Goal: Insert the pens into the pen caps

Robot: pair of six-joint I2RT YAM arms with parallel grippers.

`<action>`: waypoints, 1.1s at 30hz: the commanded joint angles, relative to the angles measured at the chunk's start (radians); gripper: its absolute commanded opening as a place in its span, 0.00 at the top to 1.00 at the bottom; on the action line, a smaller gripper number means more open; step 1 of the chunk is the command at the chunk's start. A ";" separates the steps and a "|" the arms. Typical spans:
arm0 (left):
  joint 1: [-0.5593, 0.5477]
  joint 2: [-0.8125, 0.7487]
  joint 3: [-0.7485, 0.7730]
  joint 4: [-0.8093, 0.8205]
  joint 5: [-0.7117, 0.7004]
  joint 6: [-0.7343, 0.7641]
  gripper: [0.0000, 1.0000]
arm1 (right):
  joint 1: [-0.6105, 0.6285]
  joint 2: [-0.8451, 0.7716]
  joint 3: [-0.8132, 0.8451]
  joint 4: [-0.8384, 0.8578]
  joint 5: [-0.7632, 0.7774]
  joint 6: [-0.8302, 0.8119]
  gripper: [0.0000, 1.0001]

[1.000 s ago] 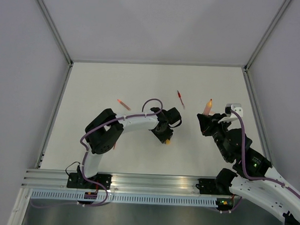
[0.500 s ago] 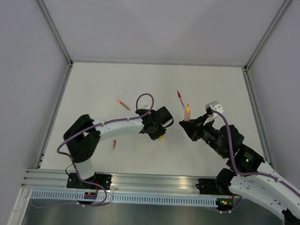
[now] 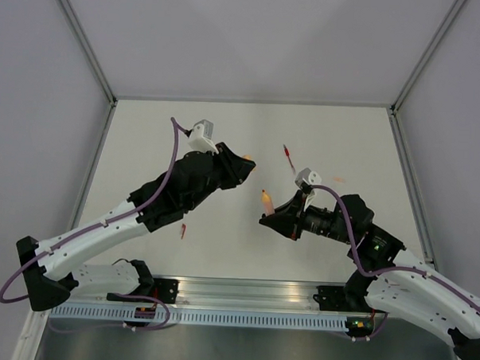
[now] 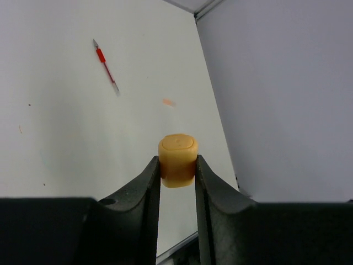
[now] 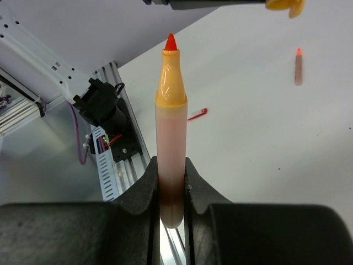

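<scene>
My left gripper is shut on a short orange pen cap and holds it above the table; both show in the top view. My right gripper is shut on the orange-peach pen, red tip pointing away from the fingers. In the top view this pen is right of and nearer than the cap, apart from it. The cap also shows at the top edge of the right wrist view. The red pen lies on the table at the back, also seen in the left wrist view.
A small red stub lies on the table by the left arm, also in the right wrist view. A pinkish stub lies further back. A faint peach mark is on the table. Walls close in three sides.
My left arm has swung out and lifted the orange cap up and to the back left. My right gripper has carried the orange-peach pen leftward and nearer, toward the table's middle.
</scene>
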 commanded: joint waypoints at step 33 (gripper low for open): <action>-0.045 -0.126 -0.186 0.201 0.131 0.046 0.98 | 0.002 0.105 0.009 0.074 0.015 0.014 1.00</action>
